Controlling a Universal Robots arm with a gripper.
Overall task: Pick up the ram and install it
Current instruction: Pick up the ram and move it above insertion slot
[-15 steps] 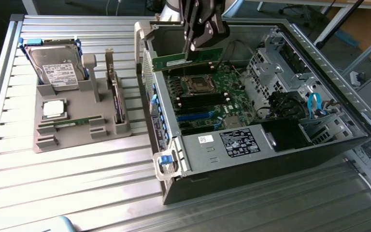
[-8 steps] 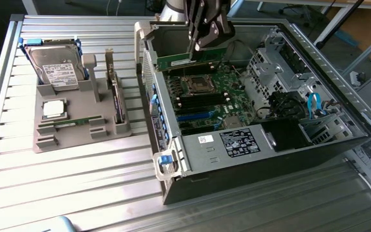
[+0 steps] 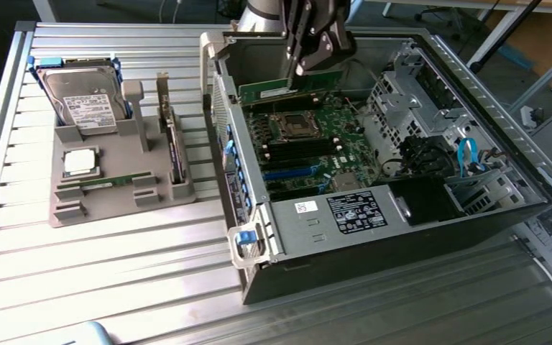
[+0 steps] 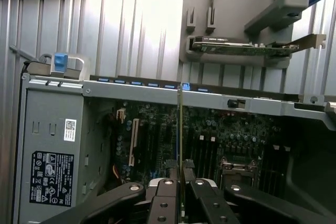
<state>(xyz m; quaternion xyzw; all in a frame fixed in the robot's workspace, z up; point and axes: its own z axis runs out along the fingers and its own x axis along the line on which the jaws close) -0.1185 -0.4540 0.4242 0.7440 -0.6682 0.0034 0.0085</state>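
Wrist view: the ram [image 4: 180,129] is clamped edge-on by the pincer [image 4: 180,170] over the motherboard [image 4: 152,129] beneath it; installation is judged underway, with square slot alignment needed.

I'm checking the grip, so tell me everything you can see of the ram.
The ram is a long, thin green circuit-board stick with a white sticker on its face. It stands on its long edge, roughly level, inside the open computer case, above the motherboard. The gripper pinches its upper edge; the wrist view shows it edge-on between the fingers. Nothing else visibly touches it.
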